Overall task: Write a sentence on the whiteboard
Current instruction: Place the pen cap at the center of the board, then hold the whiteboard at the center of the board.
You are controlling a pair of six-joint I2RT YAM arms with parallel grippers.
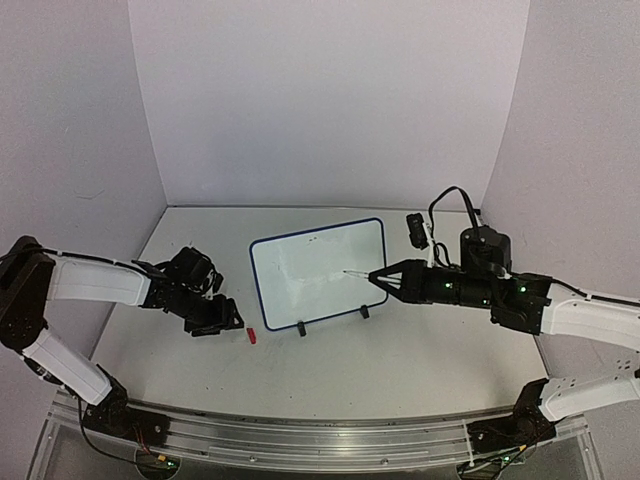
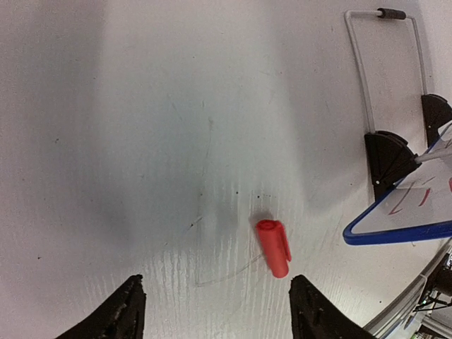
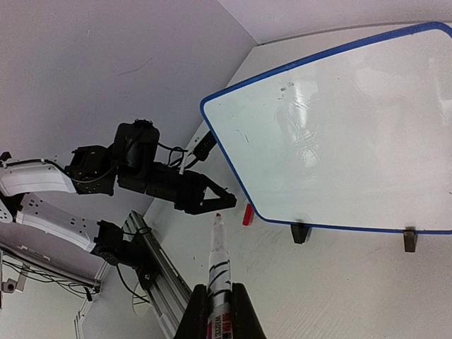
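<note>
Held the marker (image 3: 219,261) clamped in the right gripper (image 3: 219,318), tip near the whiteboard (image 1: 318,270) propped mid-table, with the left gripper (image 2: 215,304) spread wide over the loose red cap (image 2: 274,247), and needed a light, steady press so as not to tip the board.

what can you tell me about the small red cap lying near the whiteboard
The small red plastic-looking pen cap is a short cylinder with a clip ridge along one side. It lies on its side on the white table, close to the blue-framed whiteboard, at the corner on the left arm's side. The black fingers of the left gripper stand open just short of it, not touching; only the table touches it.
</note>
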